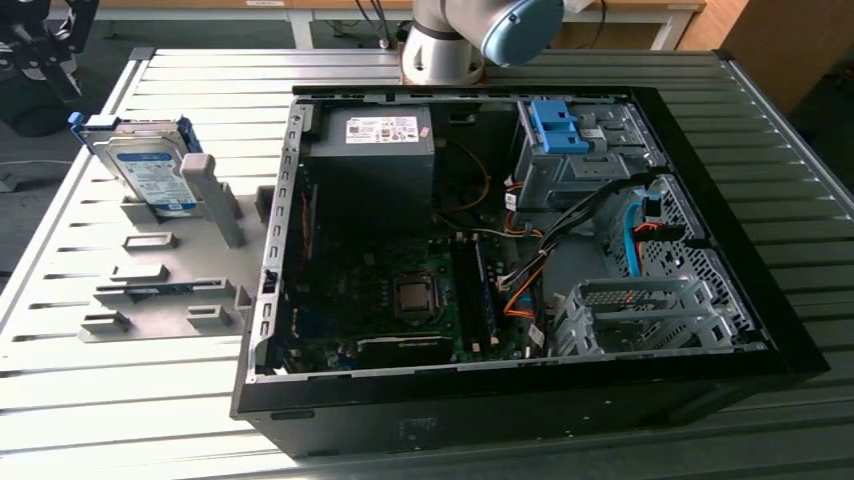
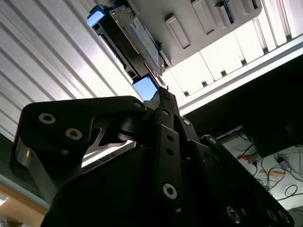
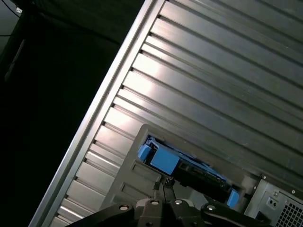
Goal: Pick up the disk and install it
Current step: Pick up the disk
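Disk (image 1: pixel 144 165) is shown upright in a grey holder (image 1: pixel 167 300) beside the open computer case (image 1: pixel 534 400); the gripper (image 3: pixel 162 183) is seen near it, fingertips pressed together, empty.

**The disk** (image 1: pixel 142 166): flat rectangular silver hard drive with a white and light-blue label on its broad face and a blue plastic carrier frame round its edges. It stands on edge, slightly tilted, with the label face toward the exterior camera. It rests at the far end of the grey holder plate (image 1: pixel 174 300), near the far corner of the slatted table (image 1: pixel 80 400) on the exterior view's left. Both wrist views show the disk edge-on (image 2: pixel 128 40) (image 3: pixel 184 168), with the blue frame prominent.
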Motion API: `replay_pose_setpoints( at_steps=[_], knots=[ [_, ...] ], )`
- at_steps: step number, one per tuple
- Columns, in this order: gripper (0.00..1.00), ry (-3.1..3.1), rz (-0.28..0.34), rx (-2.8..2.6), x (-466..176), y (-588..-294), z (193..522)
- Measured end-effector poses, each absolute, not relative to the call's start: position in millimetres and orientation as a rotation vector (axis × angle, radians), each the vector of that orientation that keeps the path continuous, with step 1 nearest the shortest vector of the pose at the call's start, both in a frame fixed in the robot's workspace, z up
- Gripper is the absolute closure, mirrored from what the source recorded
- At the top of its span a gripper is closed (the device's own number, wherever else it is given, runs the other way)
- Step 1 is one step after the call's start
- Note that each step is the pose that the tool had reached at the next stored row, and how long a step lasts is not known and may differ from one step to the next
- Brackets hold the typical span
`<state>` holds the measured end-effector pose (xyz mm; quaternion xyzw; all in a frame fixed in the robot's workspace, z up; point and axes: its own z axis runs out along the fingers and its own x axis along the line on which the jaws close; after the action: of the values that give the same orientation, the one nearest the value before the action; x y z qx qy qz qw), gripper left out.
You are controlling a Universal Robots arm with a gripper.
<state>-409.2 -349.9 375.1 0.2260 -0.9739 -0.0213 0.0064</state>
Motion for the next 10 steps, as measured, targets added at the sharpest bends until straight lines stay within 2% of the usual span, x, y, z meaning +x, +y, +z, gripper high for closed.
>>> replay_pose_setpoints(
  at_steps=[10],
  knots=[
    [0.89,-3.042,-0.067,0.725,-409.2,-349.8,375.1]
  ],
)
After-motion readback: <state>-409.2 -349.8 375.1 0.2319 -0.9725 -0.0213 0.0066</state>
